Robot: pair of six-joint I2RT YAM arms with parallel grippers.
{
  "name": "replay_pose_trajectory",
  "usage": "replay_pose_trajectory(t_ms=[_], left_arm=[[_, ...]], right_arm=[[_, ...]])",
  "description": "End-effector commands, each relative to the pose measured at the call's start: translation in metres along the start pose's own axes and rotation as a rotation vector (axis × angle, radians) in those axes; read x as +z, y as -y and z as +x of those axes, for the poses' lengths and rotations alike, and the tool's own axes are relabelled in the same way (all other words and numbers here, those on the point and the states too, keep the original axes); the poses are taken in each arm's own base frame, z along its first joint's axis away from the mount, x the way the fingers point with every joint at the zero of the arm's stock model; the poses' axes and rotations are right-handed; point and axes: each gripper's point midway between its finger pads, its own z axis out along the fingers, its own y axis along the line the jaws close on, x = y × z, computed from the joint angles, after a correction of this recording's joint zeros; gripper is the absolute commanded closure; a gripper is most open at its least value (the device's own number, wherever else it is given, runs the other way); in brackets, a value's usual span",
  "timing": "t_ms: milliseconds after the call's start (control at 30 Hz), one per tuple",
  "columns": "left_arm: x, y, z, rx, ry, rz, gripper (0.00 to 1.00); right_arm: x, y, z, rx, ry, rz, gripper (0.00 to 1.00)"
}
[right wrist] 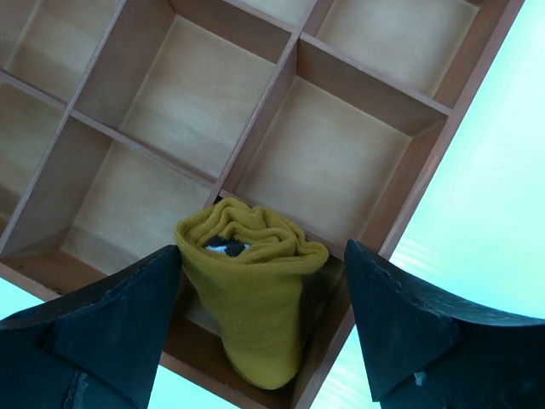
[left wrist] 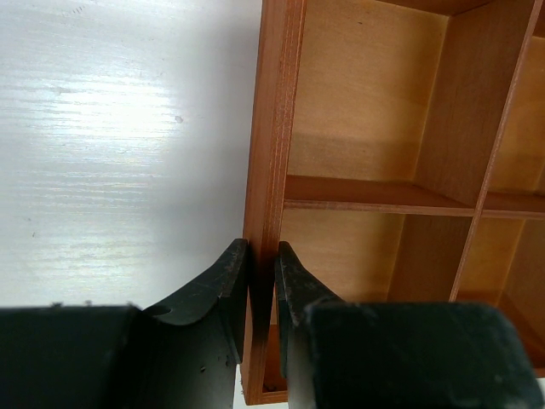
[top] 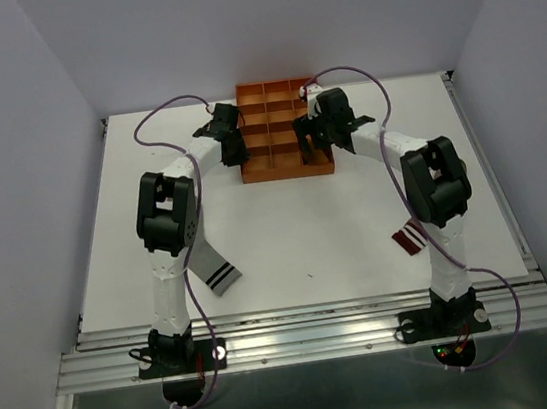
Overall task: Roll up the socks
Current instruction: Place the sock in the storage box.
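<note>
1. Spreading wide and white as the counter [top: 297, 232], bounded by grey walls at left, back and right and by metal rails along the near edge; leaving open surface down the middle between the two arms.
2. Sitting at the back centre as the orange tray [top: 285, 174], with its rear edge close to the back wall and bare counter showing on both of its sides and in front.
3. Reaching from the near edge as the left arm [top: 166, 219] and the right arm [top: 437, 183], both bending inward to meet the tray at its left side and its right front corner.
4. Lying flat on the counter as the grey sock [top: 213, 268], just beside the left arm's lower link, striped cuff pointing toward the near edge.
5. Peeking out from behind the right arm as the brown sock [top: 411, 239], showing only its maroon-and-white cuff.
6. Standing rolled up as the yellow sock [right wrist: 255, 298] in the tray's corner compartment, right against the outer wall.
7. Pinching the tray's left wall with the left claw [left wrist: 262, 251], one finger outside and one inside, nearly closed on the wood.
8. Hanging spread wide as the right claw [right wrist: 262, 249], straddling the yellow sock, gripping nothing, far finger close beside the roll.
</note>
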Motion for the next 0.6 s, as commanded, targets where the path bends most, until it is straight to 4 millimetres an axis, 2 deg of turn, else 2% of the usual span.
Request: replay_pose_trajectory(t_ms=[0, 167, 300, 433, 467, 567], left_arm=[[0.013, -0.027, -0.007, -0.057, 0.009, -0.069, 1.00], [0.015, -0.027, -0.007, -0.058, 0.006, -0.069, 1.00], [0.014, -0.026, -0.007, -0.060, 0.008, -0.066, 1.00], [0.013, -0.027, -0.008, -0.063, 0.008, -0.067, 1.00], [0.014, -0.027, -0.007, -0.063, 0.007, -0.067, 1.00], [0.014, -0.026, -0.008, -0.063, 0.008, -0.067, 1.00]], right_arm=[[0.002, -0.003, -0.023, 0.001, 0.044, 0.004, 0.17], [0.006, -0.016, -0.020, -0.002, 0.033, -0.021, 0.17], [0.008, -0.015, -0.016, 0.011, 0.016, 0.011, 0.18], [0.007, -0.003, -0.012, 0.045, 0.003, 0.091, 0.18], [0.007, -0.007, -0.012, 0.061, 0.006, 0.100, 0.18], [0.007, -0.004, -0.011, 0.058, 0.005, 0.145, 0.18]])
